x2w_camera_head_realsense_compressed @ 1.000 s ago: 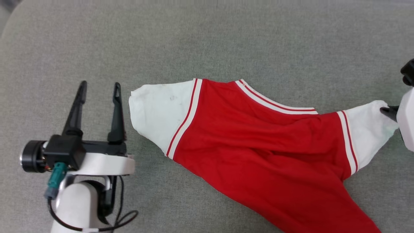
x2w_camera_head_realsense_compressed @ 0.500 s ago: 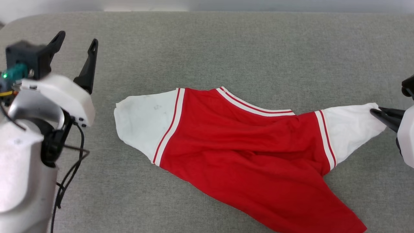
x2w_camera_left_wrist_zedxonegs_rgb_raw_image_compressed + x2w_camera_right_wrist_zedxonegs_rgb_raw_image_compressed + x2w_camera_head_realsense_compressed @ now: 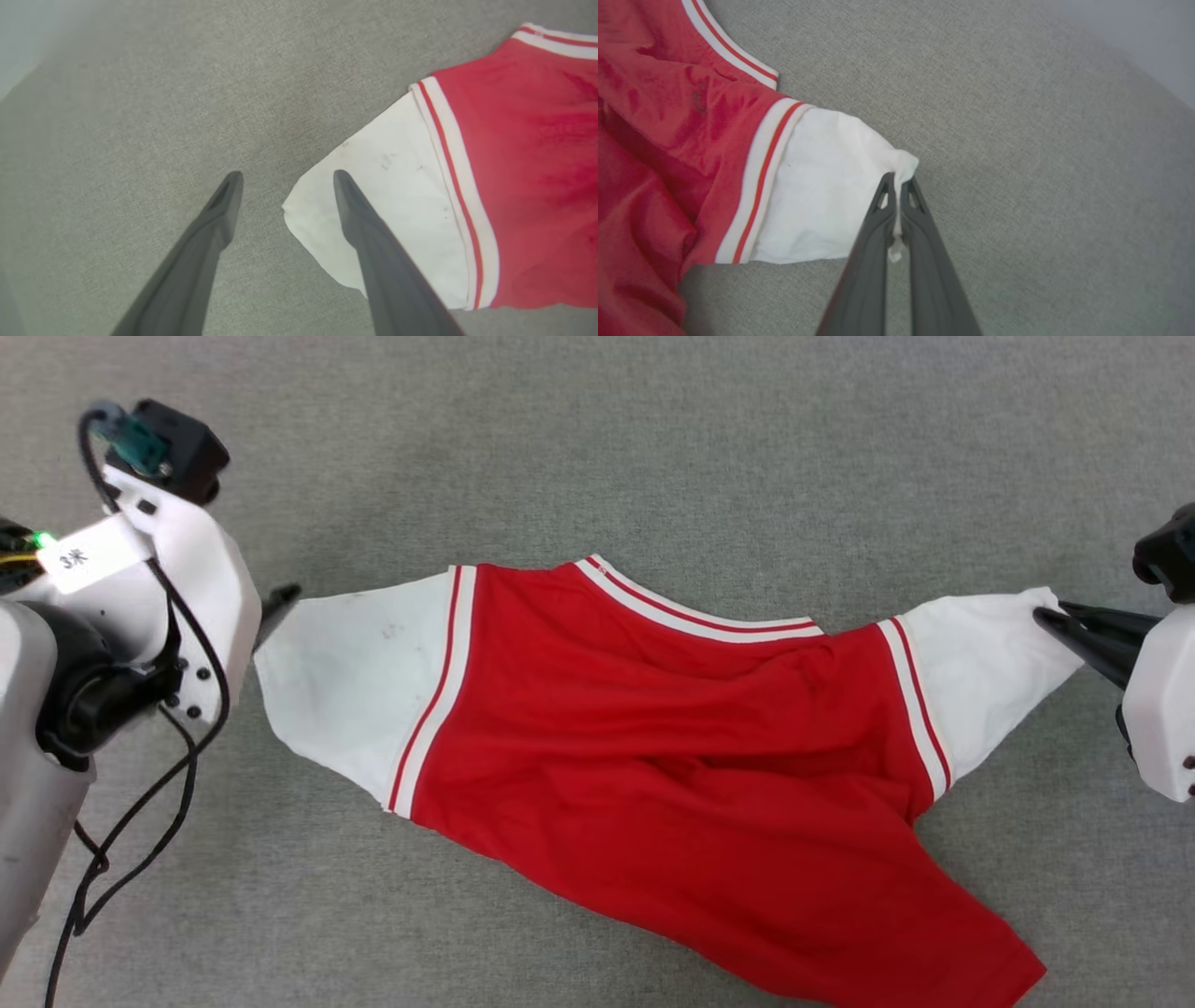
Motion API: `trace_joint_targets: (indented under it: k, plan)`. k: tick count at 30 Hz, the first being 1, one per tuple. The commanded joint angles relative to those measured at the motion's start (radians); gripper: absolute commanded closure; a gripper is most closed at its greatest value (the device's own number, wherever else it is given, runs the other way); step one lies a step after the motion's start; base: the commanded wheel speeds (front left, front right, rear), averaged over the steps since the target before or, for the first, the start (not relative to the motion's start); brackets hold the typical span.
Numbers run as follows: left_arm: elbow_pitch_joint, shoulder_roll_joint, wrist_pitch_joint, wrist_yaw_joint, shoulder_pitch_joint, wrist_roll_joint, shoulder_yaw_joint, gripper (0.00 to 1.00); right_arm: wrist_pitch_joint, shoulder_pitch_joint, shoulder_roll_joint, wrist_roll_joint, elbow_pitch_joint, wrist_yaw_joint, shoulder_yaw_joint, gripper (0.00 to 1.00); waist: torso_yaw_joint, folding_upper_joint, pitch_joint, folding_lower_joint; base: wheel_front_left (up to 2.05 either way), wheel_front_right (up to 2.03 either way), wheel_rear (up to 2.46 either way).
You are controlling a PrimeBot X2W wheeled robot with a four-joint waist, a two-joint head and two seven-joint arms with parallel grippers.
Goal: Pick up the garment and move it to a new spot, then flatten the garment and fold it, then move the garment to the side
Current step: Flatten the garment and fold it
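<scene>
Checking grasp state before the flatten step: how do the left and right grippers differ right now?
The left gripper is open; the right gripper is shut. The left gripper holds nothing, its fingers either side of the left sleeve's edge; the right gripper pinches the right sleeve's tip. Shared: each sits at one white sleeve end of the garment, over the grey surface.

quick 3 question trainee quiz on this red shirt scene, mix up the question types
1. True or false: the right gripper is shut on a white sleeve of the red jersey-style T-shirt lying on the grey fabric surface.
2. Where is the left gripper? A) at the other sleeve, by its edge B) on the collar C) on the hem
3. Fill in: the left gripper's jaws are ___.
Key: 1 true; 2 A; 3 open.
</scene>
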Motion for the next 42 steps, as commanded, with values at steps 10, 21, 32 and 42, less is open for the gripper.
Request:
trace_joint_targets:
  k: [10,21,32,42]
  plan:
    - [0.161,0.034,0.088,0.001,-0.03,-0.067,-0.127,0.0,-0.018,-0.063,0.033,-0.021,-0.014,0.0,0.011,1.0,-0.057,0.0,0.075,-0.0001,0.0,0.0,0.0]
    - [0.182,0.035,0.106,-0.001,-0.036,-0.152,-0.286,1.0,-0.071,-0.108,0.036,-0.013,0.033,0.0,0.04,1.0,-0.051,0.0,0.062,-0.0001,0.0,0.0,0.0]
    - [0.089,0.093,-0.117,0.0,-0.132,-0.179,-0.301,1.0,-0.173,-0.126,0.013,-0.003,0.091,-0.001,0.011,1.0,0.008,0.0,-0.077,-0.0001,0.0,0.0,0.0]
    - [-0.009,0.123,-0.256,0.001,-0.22,-0.164,-0.259,1.0,-0.222,-0.199,0.002,-0.055,0.081,-0.001,-0.09,1.0,0.035,0.0,-0.132,-0.0001,0.0,0.0,0.0]
